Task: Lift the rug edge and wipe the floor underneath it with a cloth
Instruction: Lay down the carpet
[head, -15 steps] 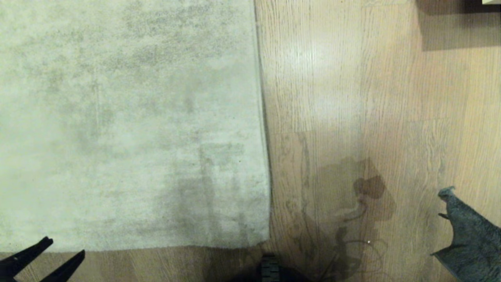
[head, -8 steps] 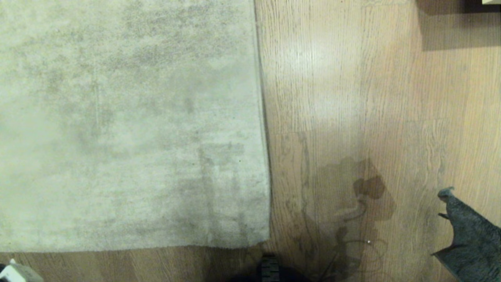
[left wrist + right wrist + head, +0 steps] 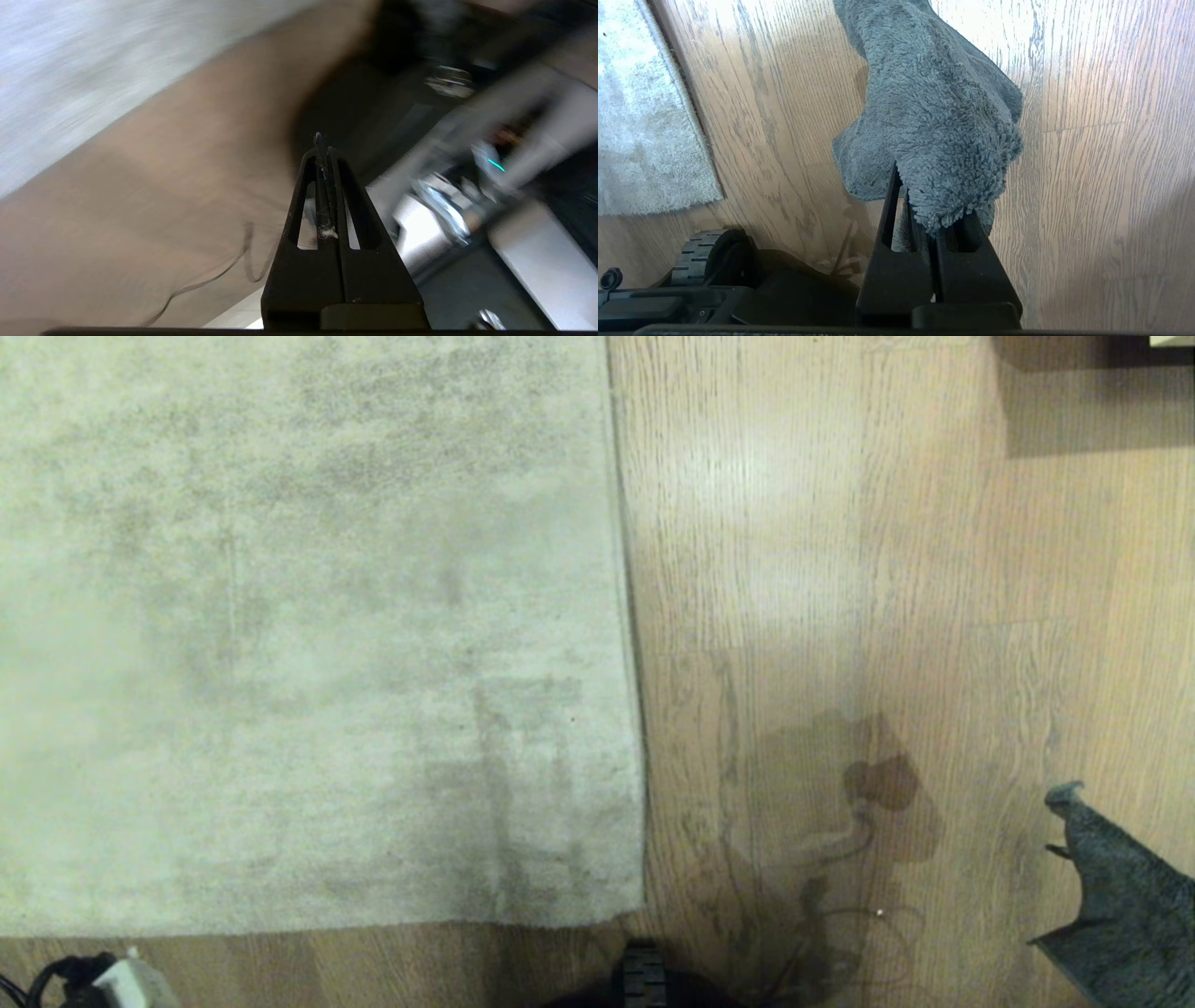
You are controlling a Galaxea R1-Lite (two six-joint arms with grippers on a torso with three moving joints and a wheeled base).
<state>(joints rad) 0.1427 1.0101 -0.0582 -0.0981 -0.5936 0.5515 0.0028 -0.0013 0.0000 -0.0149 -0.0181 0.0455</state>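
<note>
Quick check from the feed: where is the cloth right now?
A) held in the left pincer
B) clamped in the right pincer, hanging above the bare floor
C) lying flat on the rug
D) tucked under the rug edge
B: the right wrist view shows the right pincer shut on the cloth, with bare floor behind it and the rug off to one side.

I see wood-grain planks [image 3: 934,569] | bright glare patch [image 3: 747,467] far ahead of my right gripper | dark furniture shadow [image 3: 1092,406] at far corner.
</note>
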